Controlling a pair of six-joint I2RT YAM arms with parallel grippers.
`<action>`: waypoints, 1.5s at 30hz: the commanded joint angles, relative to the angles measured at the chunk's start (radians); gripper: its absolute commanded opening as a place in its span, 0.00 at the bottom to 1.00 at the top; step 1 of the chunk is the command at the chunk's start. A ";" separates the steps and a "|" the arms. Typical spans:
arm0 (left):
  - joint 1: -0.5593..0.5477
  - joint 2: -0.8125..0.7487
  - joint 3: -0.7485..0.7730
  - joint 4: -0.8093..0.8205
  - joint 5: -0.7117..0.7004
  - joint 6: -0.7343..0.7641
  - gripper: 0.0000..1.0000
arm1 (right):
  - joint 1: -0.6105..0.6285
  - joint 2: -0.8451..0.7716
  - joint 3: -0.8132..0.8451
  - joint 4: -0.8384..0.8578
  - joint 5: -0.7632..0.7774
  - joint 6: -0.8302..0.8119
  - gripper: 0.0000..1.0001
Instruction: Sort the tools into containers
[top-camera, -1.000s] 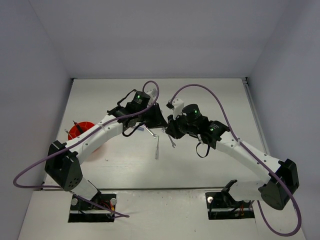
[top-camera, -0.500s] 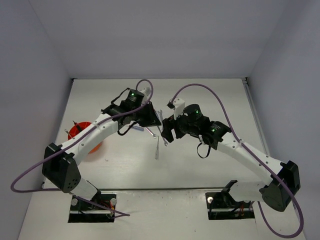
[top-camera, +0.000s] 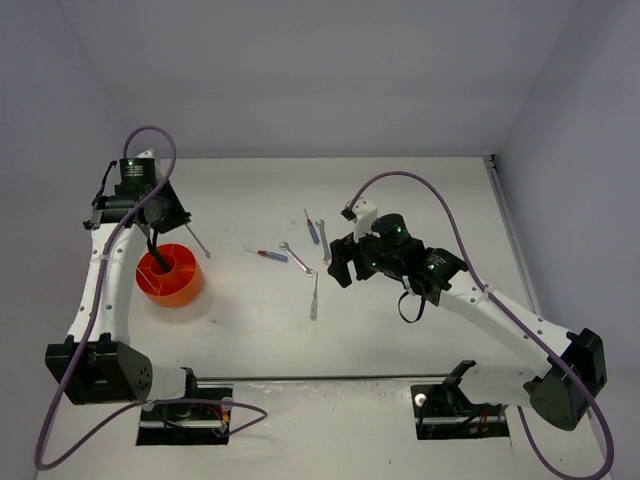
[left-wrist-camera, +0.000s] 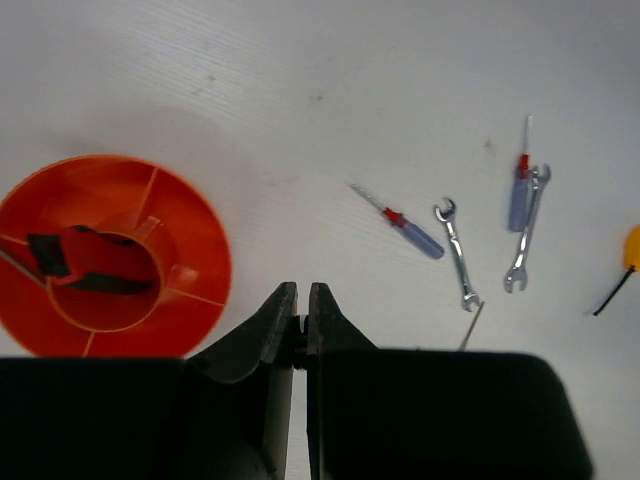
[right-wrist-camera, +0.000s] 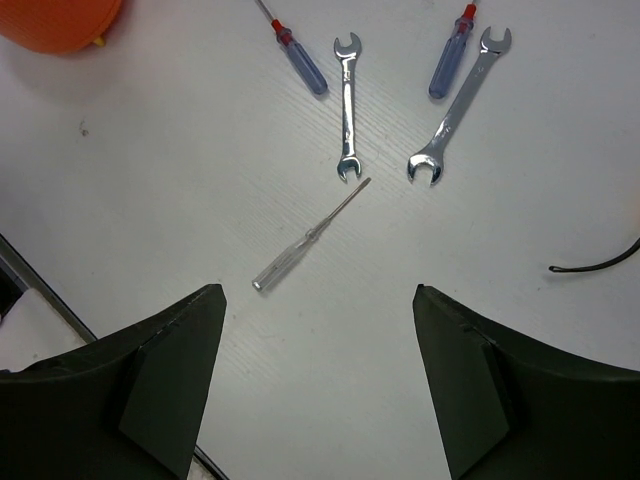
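Note:
The orange-red tub (top-camera: 185, 290) stands at the left, with a red-and-black tool (left-wrist-camera: 90, 260) in its middle. My left gripper (top-camera: 172, 216) hovers just behind it, shut on a thin silver wrench (top-camera: 198, 241) that sticks out to the right. In the left wrist view the jaws (left-wrist-camera: 298, 290) are pressed together and the wrench is hidden. Mid-table lie two wrenches (right-wrist-camera: 346, 110) (right-wrist-camera: 458, 110), two blue-and-red screwdrivers (right-wrist-camera: 300, 58) (right-wrist-camera: 450, 55) and a clear-handled screwdriver (right-wrist-camera: 300, 245). My right gripper (top-camera: 340, 264) hangs open and empty (right-wrist-camera: 318, 292) above them.
A small yellow tape measure (left-wrist-camera: 632, 250) with a black cord (right-wrist-camera: 600, 262) lies right of the tools, under my right arm in the top view. Grey walls close in the table on three sides.
My left arm swung from the table's middle to the far left, carrying the wrench above the tub. My right gripper opened and drew back a little.

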 joint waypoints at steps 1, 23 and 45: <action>0.085 0.023 0.036 -0.036 -0.046 0.095 0.00 | 0.002 -0.022 -0.012 0.049 0.015 0.017 0.73; 0.164 0.172 -0.018 0.092 -0.075 0.066 0.00 | 0.002 -0.020 -0.059 0.050 0.016 0.029 0.75; 0.167 0.157 0.117 0.037 -0.093 0.074 0.00 | 0.003 -0.016 -0.061 0.051 0.019 0.043 0.75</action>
